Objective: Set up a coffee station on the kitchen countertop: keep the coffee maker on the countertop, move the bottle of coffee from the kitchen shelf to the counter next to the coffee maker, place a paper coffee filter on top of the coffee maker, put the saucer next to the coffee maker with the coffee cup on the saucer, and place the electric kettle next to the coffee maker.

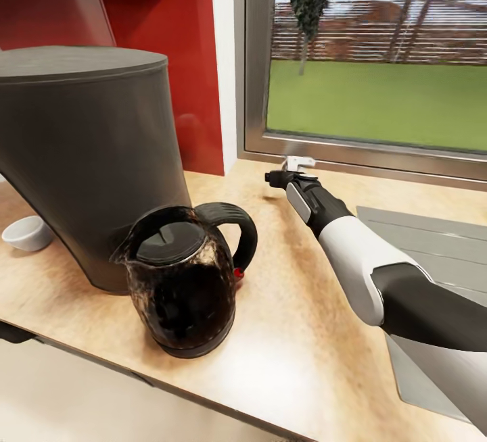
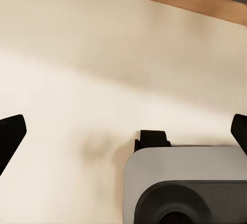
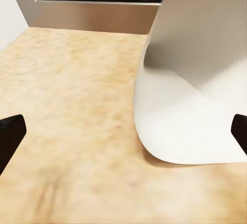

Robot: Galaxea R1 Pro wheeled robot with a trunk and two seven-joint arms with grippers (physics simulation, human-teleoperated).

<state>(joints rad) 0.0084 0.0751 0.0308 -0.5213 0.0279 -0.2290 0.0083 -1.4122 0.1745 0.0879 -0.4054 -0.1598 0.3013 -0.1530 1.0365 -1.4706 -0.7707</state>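
The big grey coffee maker (image 1: 88,158) stands on the wooden countertop (image 1: 291,334) at the left. Close in front of it sits the black electric kettle (image 1: 182,280), upright, lid on. A small white cup (image 1: 27,232) rests by the coffee maker's left side. A white paper coffee filter (image 1: 298,162) (image 3: 190,90) stands on the counter under the window. My right gripper (image 1: 277,176) (image 3: 124,134) is open just short of it, low over the counter, the filter's curved edge between the fingers. My left gripper (image 2: 123,134) is open and holds nothing, facing a beige cabinet front.
A red wall panel (image 1: 155,9) rises behind the coffee maker. The window frame (image 1: 365,151) runs along the counter's back edge. A grey sink drainboard (image 1: 426,246) lies at the right under my right arm. The counter's front edge (image 1: 203,395) is near.
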